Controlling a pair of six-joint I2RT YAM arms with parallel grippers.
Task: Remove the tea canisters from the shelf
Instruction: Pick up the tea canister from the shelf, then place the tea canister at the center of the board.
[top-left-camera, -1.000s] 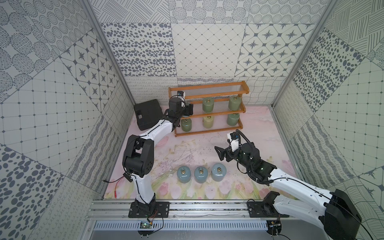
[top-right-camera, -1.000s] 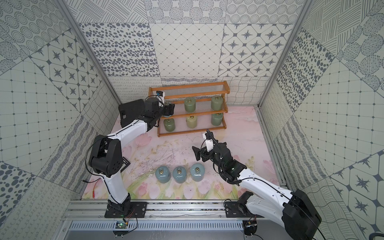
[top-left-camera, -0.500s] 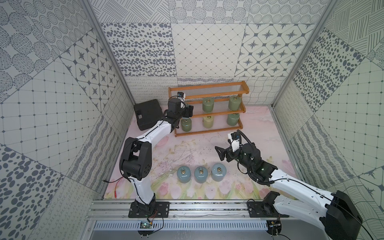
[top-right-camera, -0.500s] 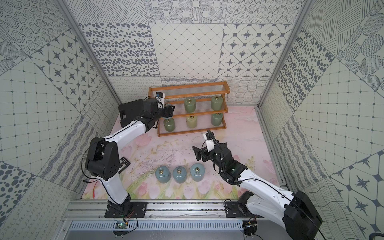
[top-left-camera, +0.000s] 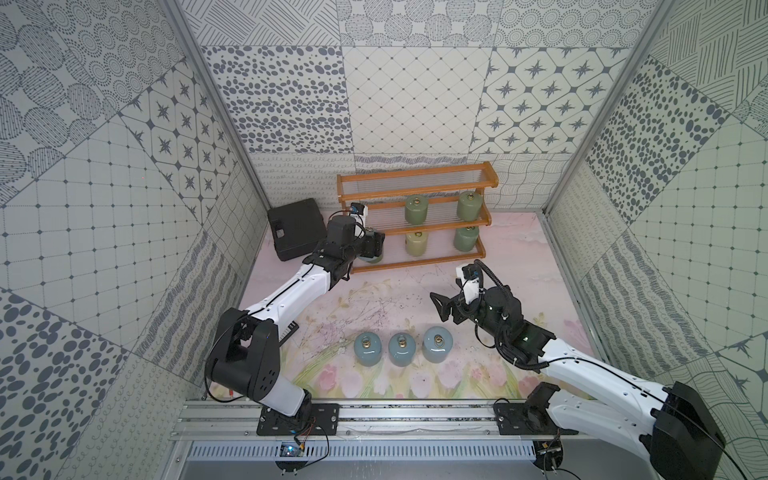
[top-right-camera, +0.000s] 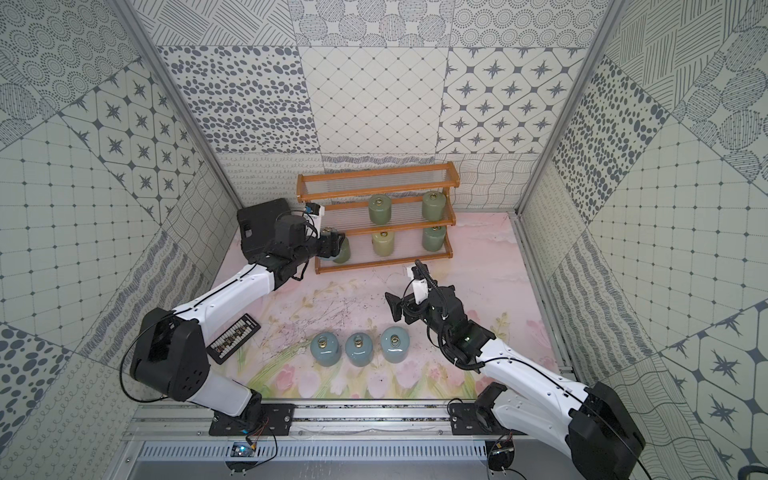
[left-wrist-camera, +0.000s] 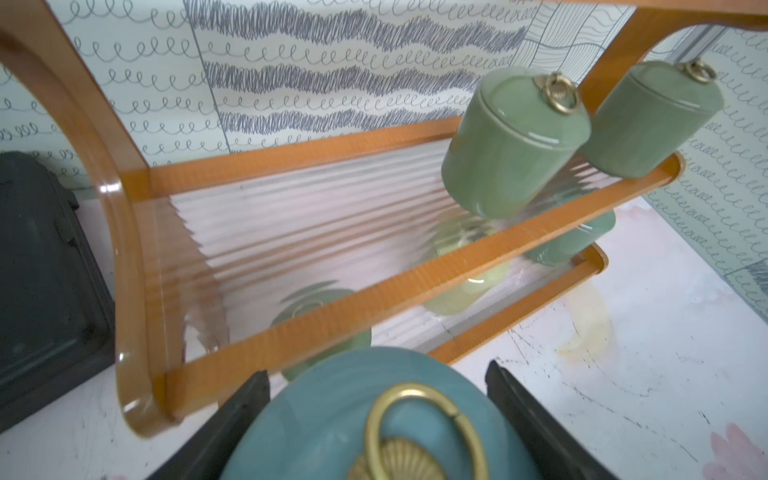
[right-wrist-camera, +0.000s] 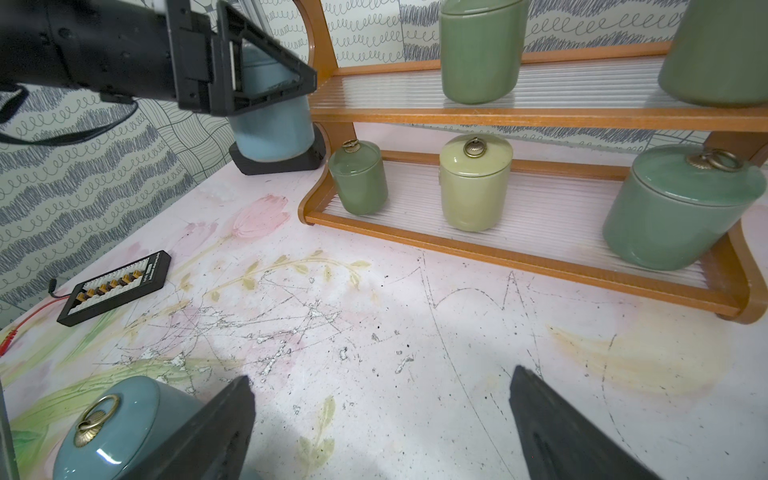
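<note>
Floral mat (top-left-camera: 374, 299), patterned tile walls (top-left-camera: 415, 104): my L gripper (top-left-camera: 371, 249) has just clamped on a blue-grey canister (right-wrist-camera: 270, 124) and drawn it off the shelf (top-left-camera: 417, 264) at its left end, so no. 4 looks clear. Five green canisters (top-left-camera: 416, 210) remain on the tiers; three blue-grey ones (top-left-camera: 401, 349) stand near. R gripper (top-left-camera: 444, 308) hangs open, empty.

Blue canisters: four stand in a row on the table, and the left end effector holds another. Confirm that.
Not four: three blue canisters stand in the row on the table, as both top views show. The left end effector does hold a fourth canister.
</note>
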